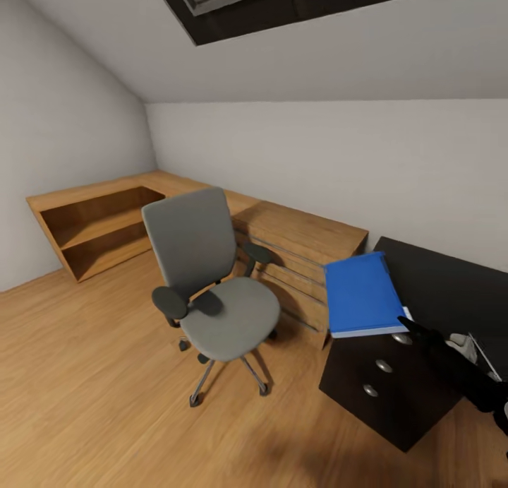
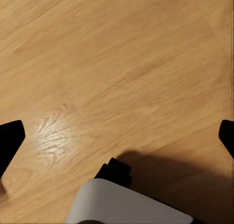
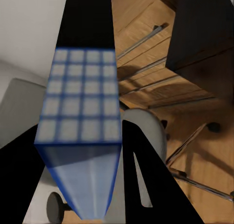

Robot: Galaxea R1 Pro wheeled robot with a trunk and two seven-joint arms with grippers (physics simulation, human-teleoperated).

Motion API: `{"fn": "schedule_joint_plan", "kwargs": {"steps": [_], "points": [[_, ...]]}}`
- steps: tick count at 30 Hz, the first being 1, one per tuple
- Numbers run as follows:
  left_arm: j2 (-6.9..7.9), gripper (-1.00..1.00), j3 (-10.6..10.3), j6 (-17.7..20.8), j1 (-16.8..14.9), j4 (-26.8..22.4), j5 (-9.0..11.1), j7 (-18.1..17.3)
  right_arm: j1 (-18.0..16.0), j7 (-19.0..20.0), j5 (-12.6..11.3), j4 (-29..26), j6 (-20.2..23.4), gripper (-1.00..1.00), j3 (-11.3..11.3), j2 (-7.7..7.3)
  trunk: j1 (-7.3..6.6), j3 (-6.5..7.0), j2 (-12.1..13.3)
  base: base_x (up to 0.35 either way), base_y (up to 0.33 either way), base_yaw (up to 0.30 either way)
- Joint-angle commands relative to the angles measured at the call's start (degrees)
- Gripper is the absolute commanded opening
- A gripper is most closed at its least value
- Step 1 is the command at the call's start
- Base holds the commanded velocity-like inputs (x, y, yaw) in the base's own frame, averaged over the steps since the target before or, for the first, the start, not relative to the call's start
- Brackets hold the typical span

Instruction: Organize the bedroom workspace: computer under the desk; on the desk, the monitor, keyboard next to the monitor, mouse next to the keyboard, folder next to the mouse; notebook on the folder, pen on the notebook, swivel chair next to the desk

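Wooden floor; right fingers [image 3: 105,151] clamp flat blue folder [image 1: 361,296]

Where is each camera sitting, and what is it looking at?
Head view: sits on the robot's head, looking down over the grey padded swivel chair, the long black desk and the flat bright blue folder; the right gripper shows at the folder's edge.
Left wrist view: sits near the left gripper, facing the wooden floor; its dark fingertips show wide apart.
Right wrist view: sits near the right gripper, looking along the clamped folder toward the chair.
Head and right wrist views share folder, chair and desk.
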Motion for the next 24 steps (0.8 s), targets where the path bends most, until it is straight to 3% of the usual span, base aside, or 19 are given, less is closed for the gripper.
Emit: {"fn": "schedule_joint_plan", "kwargs": {"steps": [1, 12, 24], "points": [[0.06, 1.00, -0.4, 0.0, 0.0, -0.1, 0.6, 0.5, -0.1, 0.3, -0.2, 0.1, 0.9, -1.00, -0.4, -0.01, -0.23, 0.16, 0.4, 0.000, 0.000, -0.278], [-0.11, 1.00, -0.8, -3.2, 0.0, -0.3, 0.4, 0.4, -0.1, 0.1, -0.9, 0.3, 1.8, -1.00, -2.3, 0.03, -2.65, 2.47, 4.8, 0.000, 0.000, -0.278], [-0.23, 1.00, -0.8, -3.5, 0.0, -0.1, 0.4, 0.4, -0.1, 0.0, -0.8, 2.4, 1.4, -1.00, -2.6, -0.05, -5.28, 4.98, 9.6, 0.000, 0.000, -0.279]]}}
